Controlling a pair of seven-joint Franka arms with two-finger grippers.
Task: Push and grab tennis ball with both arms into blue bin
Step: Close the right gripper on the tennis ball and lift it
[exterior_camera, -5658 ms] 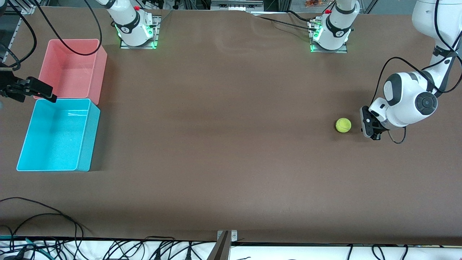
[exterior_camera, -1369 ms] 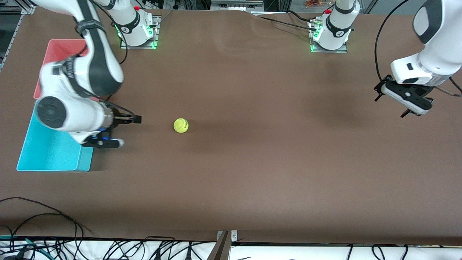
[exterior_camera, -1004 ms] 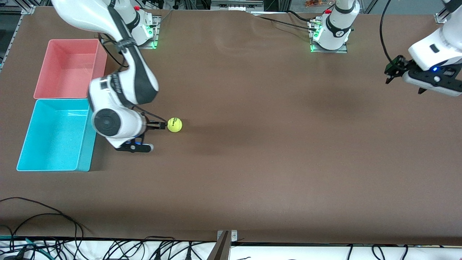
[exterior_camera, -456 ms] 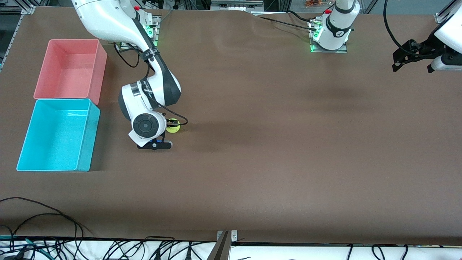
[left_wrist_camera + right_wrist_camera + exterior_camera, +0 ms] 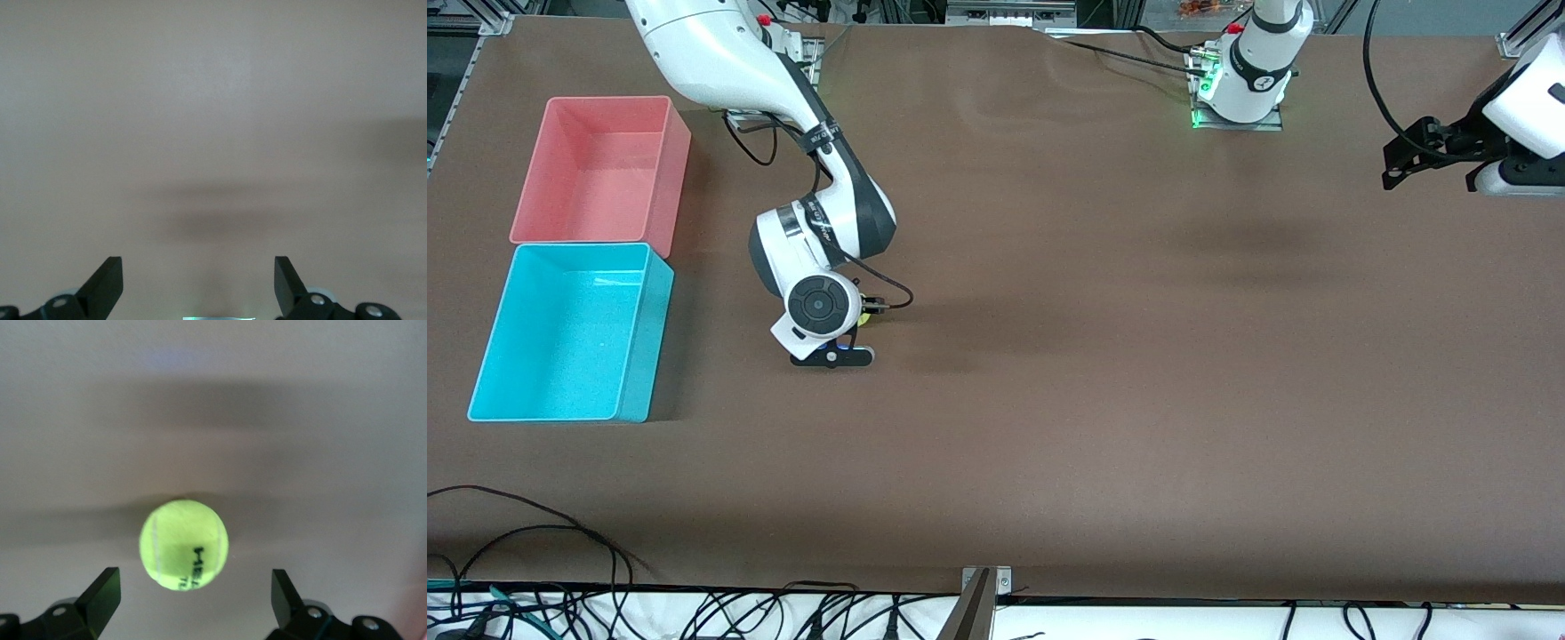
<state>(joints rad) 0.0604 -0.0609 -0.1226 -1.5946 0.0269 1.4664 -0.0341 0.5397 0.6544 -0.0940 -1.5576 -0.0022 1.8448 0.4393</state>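
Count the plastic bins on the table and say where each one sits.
2. The pink bin and the blue bin stand side by side at the right arm's end; the blue one is nearer the front camera.

The tennis ball point(image 5: 183, 544) is fuzzy yellow-green with a pale curved seam and black lettering. The blue bin point(image 5: 640, 338) is bright cyan; the bin point(image 5: 671, 169) beside it is salmon pink. The desk point(image 5: 1103, 373) is plain matte brown. Both arms are white with black joint rings, and their bases glow green.
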